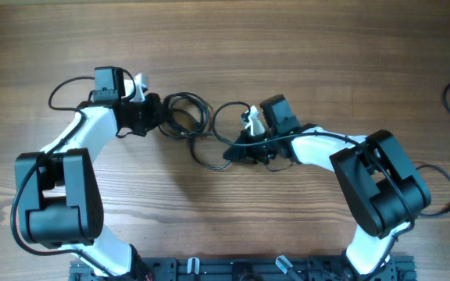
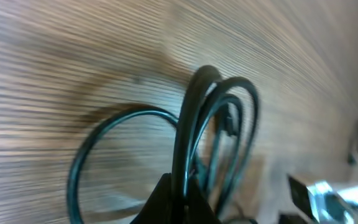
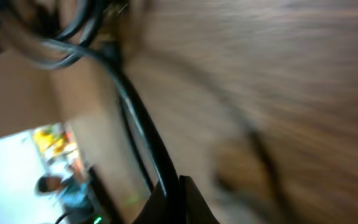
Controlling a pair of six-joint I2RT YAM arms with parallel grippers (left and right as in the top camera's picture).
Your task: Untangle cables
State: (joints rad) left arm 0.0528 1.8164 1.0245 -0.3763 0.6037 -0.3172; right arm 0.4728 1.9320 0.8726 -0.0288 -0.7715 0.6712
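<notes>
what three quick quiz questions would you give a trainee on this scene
1. True or false: the cables run from the left gripper to the right gripper.
2. The left gripper is: A) open, B) shut on the cables, C) out of view.
3. Fill in: the cables are ____ in colour.

Key: 1 true; 2 B; 3 black.
</notes>
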